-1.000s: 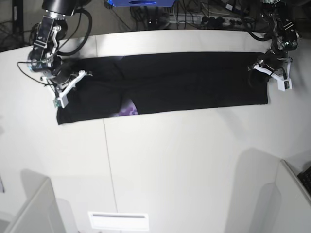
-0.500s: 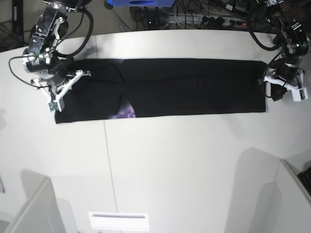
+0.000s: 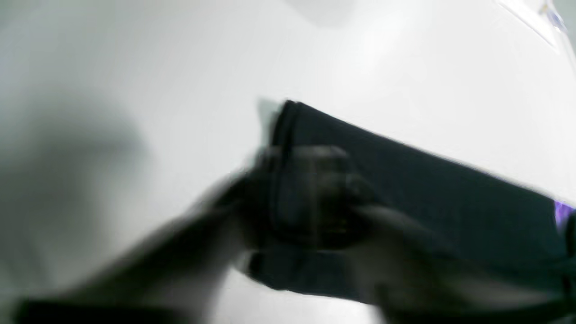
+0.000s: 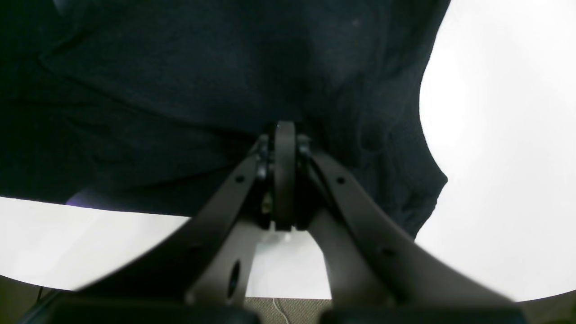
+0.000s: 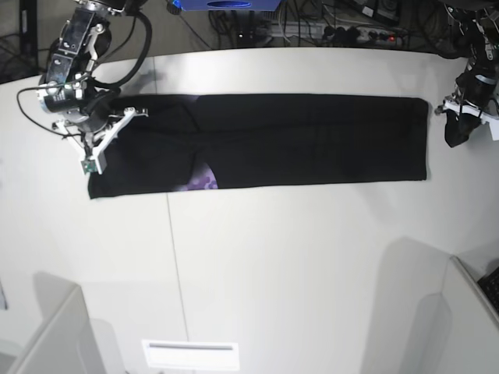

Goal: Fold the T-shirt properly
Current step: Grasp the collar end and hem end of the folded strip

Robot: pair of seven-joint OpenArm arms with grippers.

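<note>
Now, from my remote station: the T-shirt (image 5: 312, 140) lies folded into a long black band across the far half of the white counter (image 5: 296, 265), running nearly the whole width of the base view. A small patch of purple print (image 5: 204, 179) peeks out along its near edge, left of centre.

On the left of the base view, my right pincer (image 5: 100, 134) is raised over that end of the band. Its wrist camera shows the two fingers (image 4: 284, 148) drawn tight together, meeting above the black cloth, which lies in soft wrinkles below the tips; I read that as closed and empty.

On the right of the base view, my left pincer (image 5: 461, 125) hangs off the shirt's other end, just beside it over bare counter, touching no cloth that I can see. Its own wrist view is heavily blurred: the band's squared-off end (image 3: 288, 135) shows on the white surface, with dark smeared shapes of the fingers in front. How far apart those fingers stand I cannot tell.

Cables (image 5: 343, 31) crowd the floor beyond the counter's far edge.
</note>
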